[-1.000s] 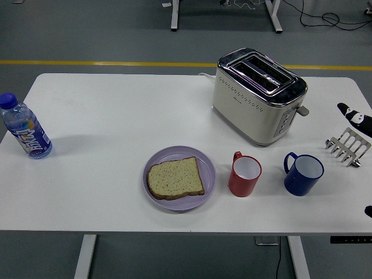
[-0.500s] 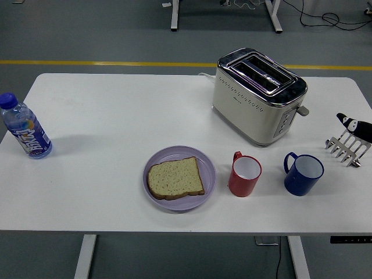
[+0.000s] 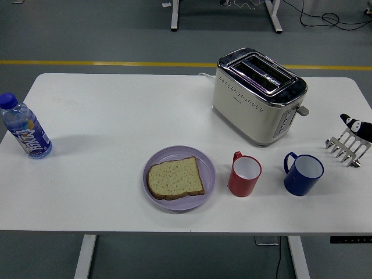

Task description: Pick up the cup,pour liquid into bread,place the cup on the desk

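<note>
A red cup stands upright on the white table, just right of a lilac plate that carries one slice of bread. A blue cup stands upright further right, its handle to the left. Only a small black part of my right hand shows at the right edge, above a metal toast rack and well away from both cups. The left arm is out of view.
A cream and chrome toaster stands behind the cups. A water bottle with a blue cap stands at the table's left edge. The table's near edge runs just below the plate and cups.
The black tip of my right hand has shifted slightly down and toward the right edge. A dark bit at the lower right corner seen one second ago is gone. Cups, plate and bread are unmoved.
</note>
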Controlling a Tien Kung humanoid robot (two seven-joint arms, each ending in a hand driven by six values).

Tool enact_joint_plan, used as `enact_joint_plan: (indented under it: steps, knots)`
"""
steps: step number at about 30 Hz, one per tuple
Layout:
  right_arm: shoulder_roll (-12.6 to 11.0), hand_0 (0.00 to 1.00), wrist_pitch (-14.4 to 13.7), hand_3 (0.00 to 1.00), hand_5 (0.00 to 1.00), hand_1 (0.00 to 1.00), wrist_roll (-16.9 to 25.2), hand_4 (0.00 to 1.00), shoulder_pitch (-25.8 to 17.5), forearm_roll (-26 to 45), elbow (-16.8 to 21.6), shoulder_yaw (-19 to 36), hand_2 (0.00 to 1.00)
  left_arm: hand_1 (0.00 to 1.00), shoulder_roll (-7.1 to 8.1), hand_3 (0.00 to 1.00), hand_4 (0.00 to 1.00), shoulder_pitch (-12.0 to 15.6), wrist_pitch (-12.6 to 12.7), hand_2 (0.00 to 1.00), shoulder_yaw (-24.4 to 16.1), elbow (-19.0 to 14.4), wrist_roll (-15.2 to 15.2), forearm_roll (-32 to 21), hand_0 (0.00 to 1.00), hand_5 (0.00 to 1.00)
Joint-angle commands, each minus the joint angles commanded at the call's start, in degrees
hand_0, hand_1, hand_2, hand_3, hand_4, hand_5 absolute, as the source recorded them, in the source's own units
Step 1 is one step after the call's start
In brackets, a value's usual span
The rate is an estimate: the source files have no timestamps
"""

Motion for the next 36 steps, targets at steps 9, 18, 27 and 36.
enact_joint_plan:
  steps: [9,18,27,36]
  knots:
    - [0.2,0.998,0.3,0.998,0.072,0.911,0.4,0.998,0.4,0.3,-0.1,0.1,0.979,0.683,-0.07,0.543,0.253,-0.2,0.0,0.694,-0.2,0.0,0.2,0.4,0.681,0.998]
    - [0.1,0.998,-1.0,0.998,0.054,0.911,1.5,0.998,0.2,1.7,0.0,0.5,0.981,0.683,0.10,0.543,0.254,-0.1,0.0,0.693,-0.1,0.1,0.0,0.0,0.681,0.998]
    - [0.4,0.991,-2.7,0.998,0.056,0.898,2.6,0.994,0.7,4.1,0.0,0.4,0.987,0.684,0.13,0.542,0.254,-0.4,0.0,0.693,0.2,0.1,-0.1,-0.4,0.681,0.998]
    - [0.7,0.951,-3.8,0.998,0.070,0.881,5.4,0.992,0.9,10.4,-0.6,0.6,0.981,0.683,0.23,0.542,0.254,-0.6,0.0,0.693,0.5,0.1,-0.4,-1.1,0.681,0.998]
